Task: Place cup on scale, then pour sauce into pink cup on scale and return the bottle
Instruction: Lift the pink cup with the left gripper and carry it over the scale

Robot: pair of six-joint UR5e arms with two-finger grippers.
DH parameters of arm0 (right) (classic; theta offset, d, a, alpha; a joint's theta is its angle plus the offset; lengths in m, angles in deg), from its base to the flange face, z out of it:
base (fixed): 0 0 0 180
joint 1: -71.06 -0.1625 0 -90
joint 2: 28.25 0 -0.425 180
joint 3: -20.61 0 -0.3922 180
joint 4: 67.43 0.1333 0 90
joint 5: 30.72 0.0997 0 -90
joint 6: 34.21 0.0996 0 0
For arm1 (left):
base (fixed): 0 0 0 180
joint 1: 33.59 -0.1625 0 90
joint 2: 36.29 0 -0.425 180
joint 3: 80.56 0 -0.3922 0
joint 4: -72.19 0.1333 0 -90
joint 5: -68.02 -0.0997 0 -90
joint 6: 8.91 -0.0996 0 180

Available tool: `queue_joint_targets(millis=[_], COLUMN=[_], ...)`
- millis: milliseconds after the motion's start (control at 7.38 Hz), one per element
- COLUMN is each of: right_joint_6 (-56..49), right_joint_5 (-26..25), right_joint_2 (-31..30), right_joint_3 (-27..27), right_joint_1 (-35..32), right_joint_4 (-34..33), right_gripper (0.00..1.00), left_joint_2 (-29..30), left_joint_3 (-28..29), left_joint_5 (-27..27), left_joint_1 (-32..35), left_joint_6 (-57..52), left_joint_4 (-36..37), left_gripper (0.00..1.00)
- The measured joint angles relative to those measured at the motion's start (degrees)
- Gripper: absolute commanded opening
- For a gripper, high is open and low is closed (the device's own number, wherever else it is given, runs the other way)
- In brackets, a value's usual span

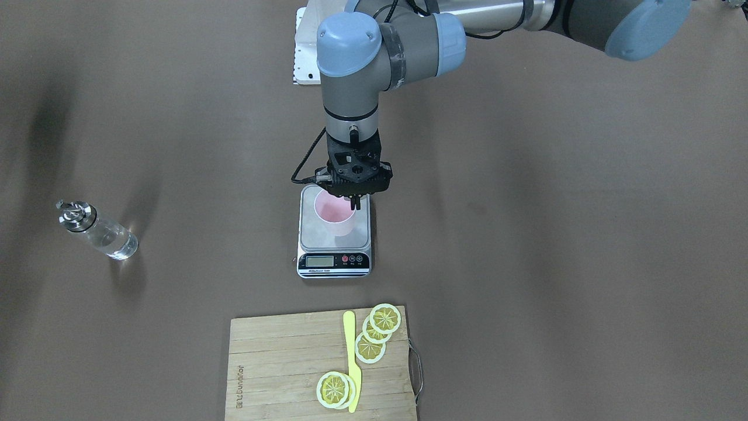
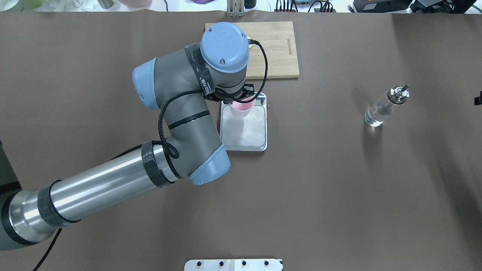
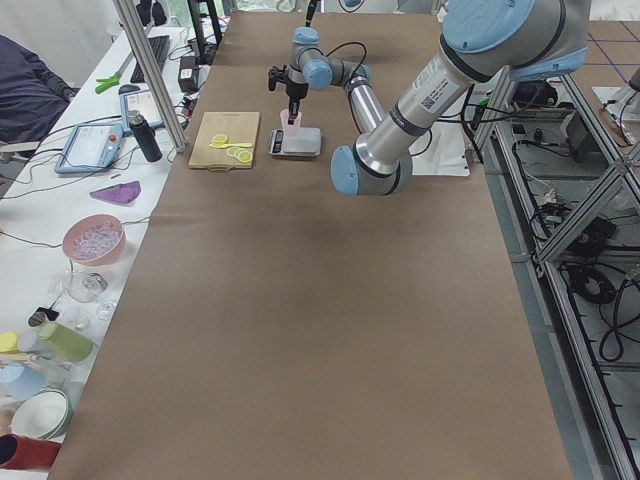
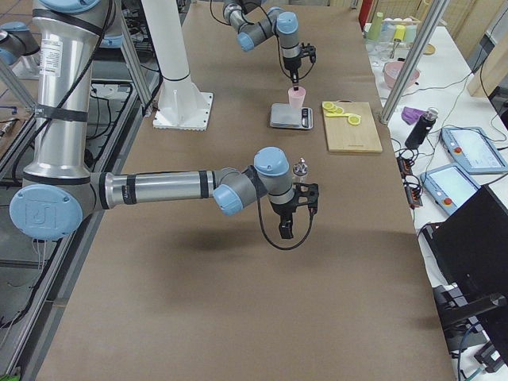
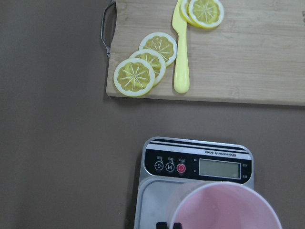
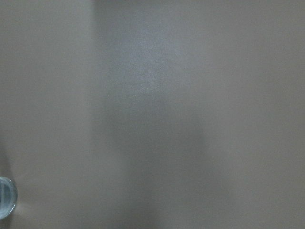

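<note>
Brown bench (image 1: 555,280): left gripper (image 1: 355,203) pinches the cup (image 1: 334,219) by its rim above the scale (image 1: 307,231). It should lower the cup onto the scale, ease its jaws apart and lift straight. Right gripper (image 4: 295,216) jaws: cannot tell.

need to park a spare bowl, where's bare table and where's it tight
Bare brown table lies between the scale and the bottle, and across the scale's other side. Tight: the cup above the scale under the left gripper, and the cutting board with lemon slices and knife.

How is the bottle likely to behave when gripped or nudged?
The bottle looks like smooth clear glass, so probably slippery and breakable. Upright on a narrow base with a metal cap, it may tip if nudged sideways.
</note>
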Motion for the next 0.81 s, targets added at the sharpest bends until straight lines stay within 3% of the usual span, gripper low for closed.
queue_joint_targets(millis=[813], right_joint_6=[0.00], right_joint_5=[0.00], right_joint_2=[-0.14], right_joint_3=[-0.09], right_joint_1=[0.00], right_joint_4=[0.06], right_gripper=[1.00], left_joint_2=[-0.97], left_joint_3=[-0.24], left_joint_5=[0.12], left_joint_1=[-1.85], left_joint_6=[-0.09], left_joint_4=[-0.78], left_gripper=[0.00])
